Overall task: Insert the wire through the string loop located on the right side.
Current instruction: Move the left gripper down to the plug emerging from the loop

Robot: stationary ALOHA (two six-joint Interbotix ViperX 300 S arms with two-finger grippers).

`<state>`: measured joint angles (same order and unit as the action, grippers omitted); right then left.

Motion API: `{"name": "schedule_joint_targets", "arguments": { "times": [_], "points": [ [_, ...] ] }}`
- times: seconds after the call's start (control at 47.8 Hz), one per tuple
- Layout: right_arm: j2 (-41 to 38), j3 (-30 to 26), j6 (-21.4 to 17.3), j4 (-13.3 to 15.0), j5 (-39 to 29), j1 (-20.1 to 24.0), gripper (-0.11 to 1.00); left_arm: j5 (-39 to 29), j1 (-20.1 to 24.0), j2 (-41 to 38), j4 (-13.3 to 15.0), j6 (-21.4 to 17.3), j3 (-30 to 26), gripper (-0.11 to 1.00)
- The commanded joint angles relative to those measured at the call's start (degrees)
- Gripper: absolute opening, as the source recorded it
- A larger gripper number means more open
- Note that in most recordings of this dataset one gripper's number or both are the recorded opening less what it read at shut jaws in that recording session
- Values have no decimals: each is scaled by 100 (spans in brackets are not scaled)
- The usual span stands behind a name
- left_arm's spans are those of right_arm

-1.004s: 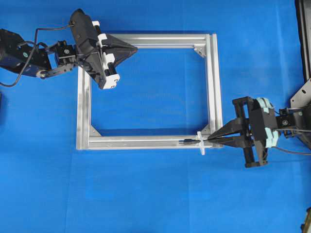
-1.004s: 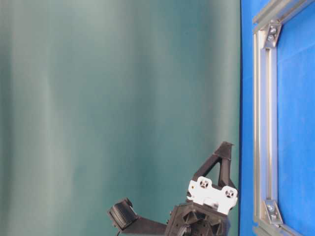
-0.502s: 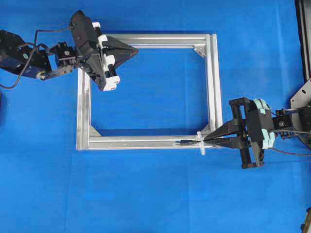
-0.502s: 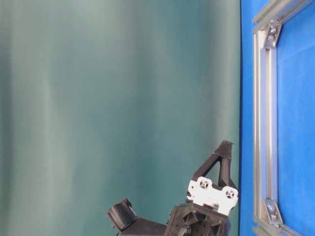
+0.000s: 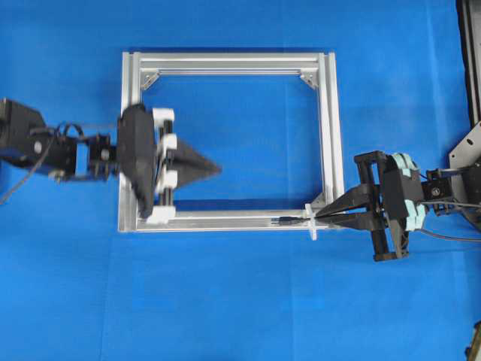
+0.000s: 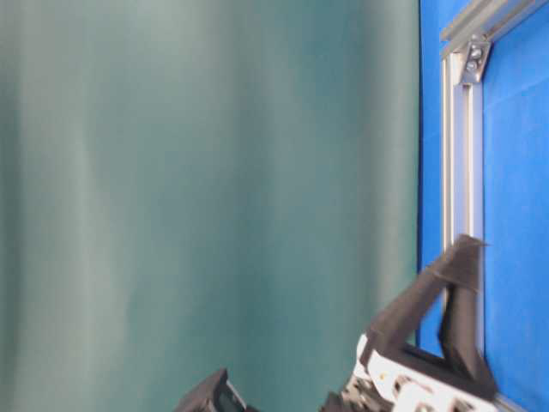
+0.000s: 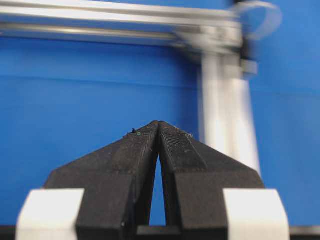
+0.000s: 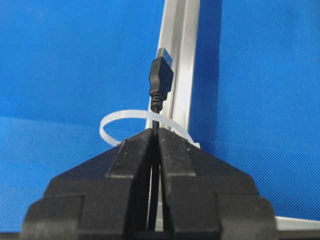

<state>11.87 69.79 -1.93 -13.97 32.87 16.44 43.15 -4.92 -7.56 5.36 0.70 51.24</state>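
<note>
Wire [image 8: 159, 107]: thin black lead pinched between the closed fingers of the right gripper [image 8: 155, 131], running straight out ahead of the tips. Plug [image 8: 161, 75] with metal tip lies just beyond the tips, over the frame's [image 5: 225, 219] near rail. In the overhead view the plug sits on that rail, left of the gripper tips.

Loop [image 8: 131, 121]: whitish tie arching just ahead of the right gripper tips; the wire passes through it, plug on the far side. Loop is fixed on the rail near the frame's right corner.

Left gripper [image 7: 158, 123]: fingers pressed together, holding nothing. It hangs over the frame's left rail, tips pointing into the frame's open middle, well apart from the wire. Blurred in the overhead view.

Frame lies flat on the blue desk [image 5: 248, 301].
</note>
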Motion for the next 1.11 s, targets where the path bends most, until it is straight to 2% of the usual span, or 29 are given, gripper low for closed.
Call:
{"name": "schedule_joint_targets", "arguments": {
  "times": [0.0,0.209,0.502,0.627,0.92,1.087],
  "points": [
    [35,-97,9,9,62,0,-2,53,-281,176,-18,9,-62,0],
    [35,-97,9,9,62,0,-2,35,-712,167,-18,9,-62,0],
    [35,-105,9,9,62,0,-2,-18,-624,105,-18,0,-237,0],
    [35,-105,9,9,62,0,-2,-167,-536,0,-18,-53,-571,0],
    [35,-105,9,9,62,-9,-2,-1125,-404,-457,-18,-132,-1802,0],
    [35,-105,9,9,62,0,-2,-1512,-396,-668,-62,-141,-2320,0]
  ]
}}
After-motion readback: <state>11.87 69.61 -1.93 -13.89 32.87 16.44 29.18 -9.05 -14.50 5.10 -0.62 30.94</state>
